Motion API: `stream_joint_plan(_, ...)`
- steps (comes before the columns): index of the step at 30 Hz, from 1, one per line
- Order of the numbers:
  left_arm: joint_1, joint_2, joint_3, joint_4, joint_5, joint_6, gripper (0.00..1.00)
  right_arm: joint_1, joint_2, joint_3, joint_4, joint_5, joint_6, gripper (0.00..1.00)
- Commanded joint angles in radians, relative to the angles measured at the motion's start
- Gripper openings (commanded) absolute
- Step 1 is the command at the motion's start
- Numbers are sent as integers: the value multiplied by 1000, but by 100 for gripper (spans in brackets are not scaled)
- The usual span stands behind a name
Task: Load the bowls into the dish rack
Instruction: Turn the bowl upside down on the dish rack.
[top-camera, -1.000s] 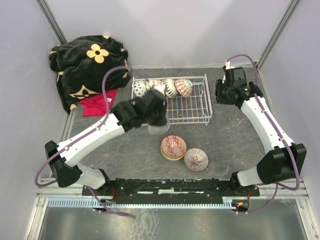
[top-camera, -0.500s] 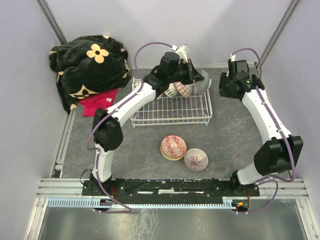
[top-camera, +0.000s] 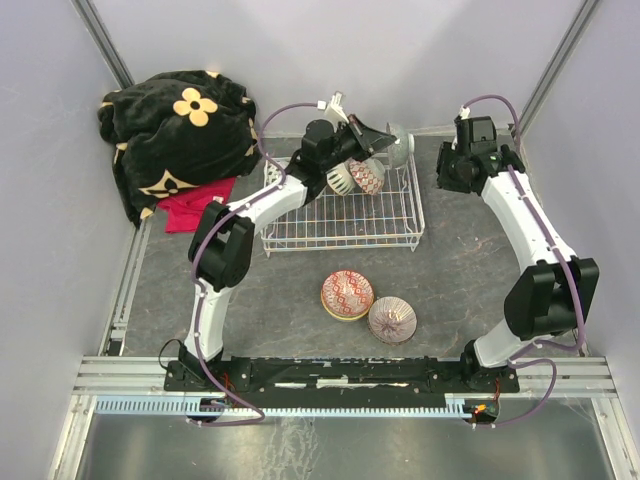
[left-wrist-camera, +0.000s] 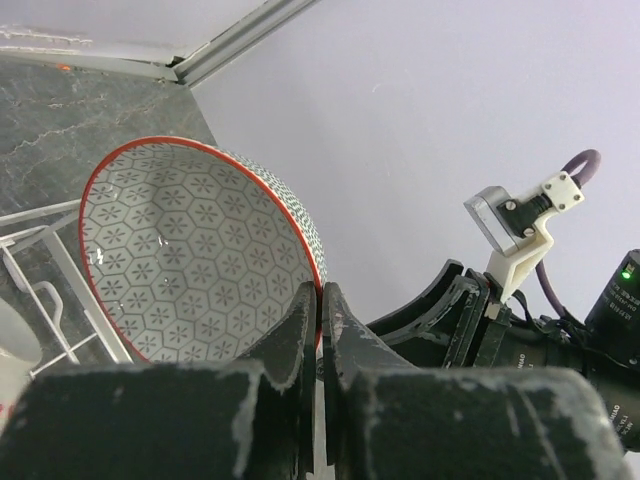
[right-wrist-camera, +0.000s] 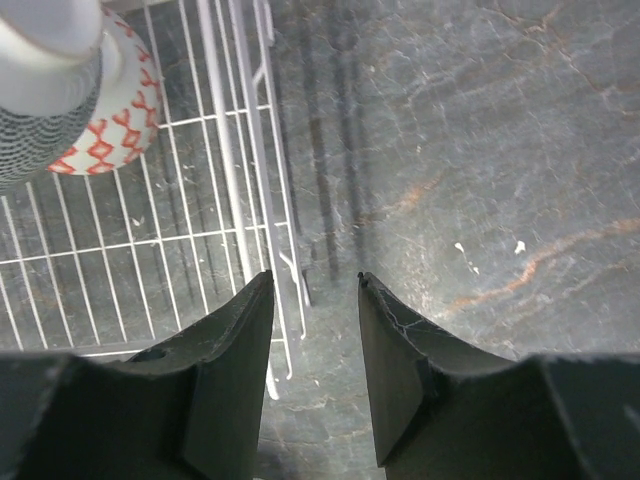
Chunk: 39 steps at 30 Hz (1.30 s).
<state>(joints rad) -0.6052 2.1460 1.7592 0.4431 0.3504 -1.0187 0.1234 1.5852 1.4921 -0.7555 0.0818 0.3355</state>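
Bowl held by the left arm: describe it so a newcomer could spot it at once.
Find the white wire dish rack at the back of the table. At its far right corner the left fingers pinch one bowl by its rim. Unlike the bowls in the rack, it is grey with hexagon flowers inside and a red rim.

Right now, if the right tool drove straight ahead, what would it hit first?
Probably the side wires of the dish rack; beside them, bare table. Depth is unclear.
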Motion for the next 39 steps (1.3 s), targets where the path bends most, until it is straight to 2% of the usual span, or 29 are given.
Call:
stream_joint_plan(1,3,-12,-31,263,8,-105,3,2,5,6,106,-66,0,47)
stream_joint_plan(8,-2,17,-95,362,-7,-154,3,36,29,-30,152,-74,-1,47)
stream_joint_plan(17,-30,53,-147,396,-38,-157,3,59,52,-51,169,-50,6,47)
stream_joint_plan(25,-33,105,-123,367,-51,-138,3,61,64,-85,192,-58,21,41)
stream_joint_plan(39,-30,127,-113,297,-26,-99,3,78,77,-156,246,-74,39,39)
